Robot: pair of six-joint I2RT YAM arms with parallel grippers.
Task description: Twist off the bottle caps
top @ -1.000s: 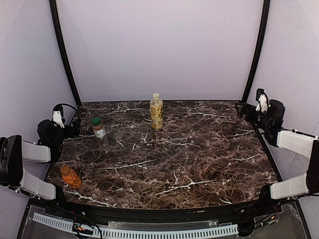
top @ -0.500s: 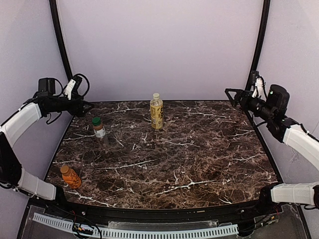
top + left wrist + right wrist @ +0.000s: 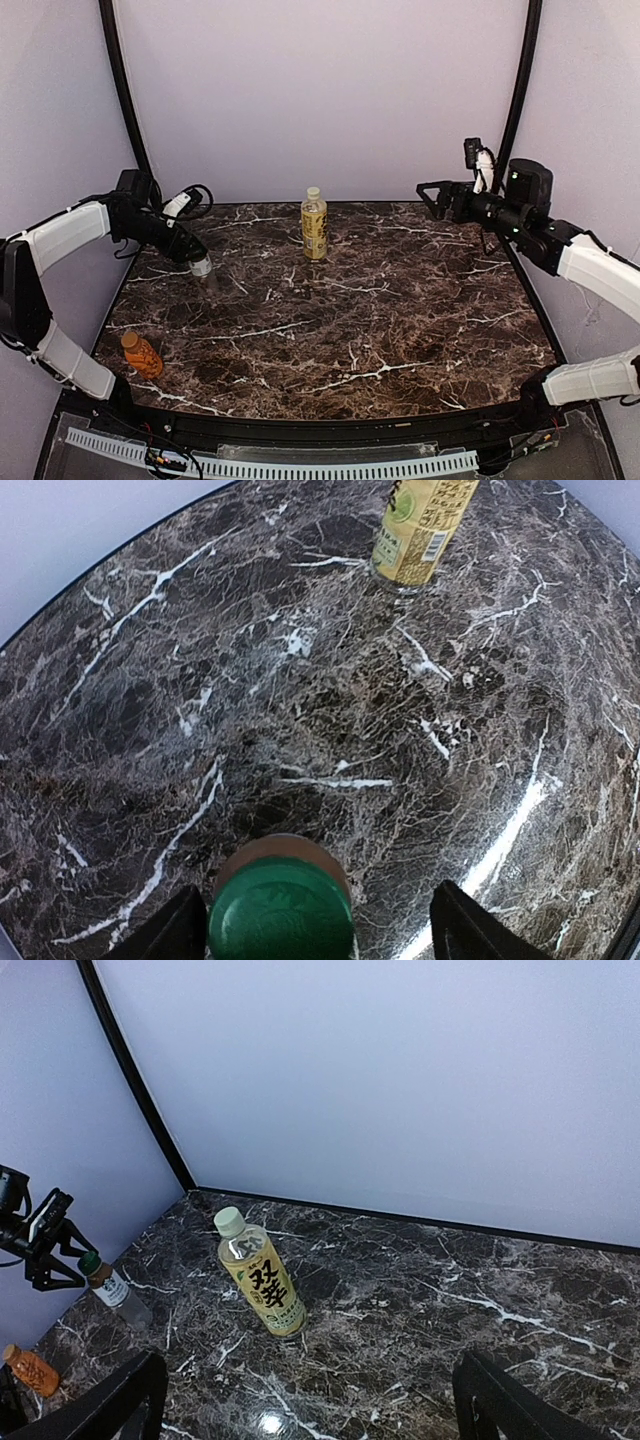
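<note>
Bottles: three on the desk, every cap on, so by our reading none is unscrewed yet.
White-labelled bottle: upright near the desk's left edge, toward the back. Its green cap fills the bottom of the left wrist view.
Left jaws: spread open, one finger on each side of the green cap, not closed on it.
How it should handle: we judge it small, light and thin-walled. On this glossy marble it would likely spin or tip if only the cap were twisted.
Where to hold: the cap's rim for turning, since it is wide and looks stiff. The body just below the cap is the place to brace, gently, because soft plastic may buckle.
Yellow-labelled bottle: taller, upright at the back centre, well apart from both pairs of jaws. Its pale cap is narrower and a smaller target.
Orange bottle: short and bumpy, near the front left corner. We cannot tell for sure whether it stands or leans. The ridged body should give a fair grip.
Right jaws: wide open, holding nothing, raised above the desk's right rear and pointing toward the yellow-labelled bottle.
Risk: with one pair of jaws on the cap alone, the bottle is free to turn with it.
</note>
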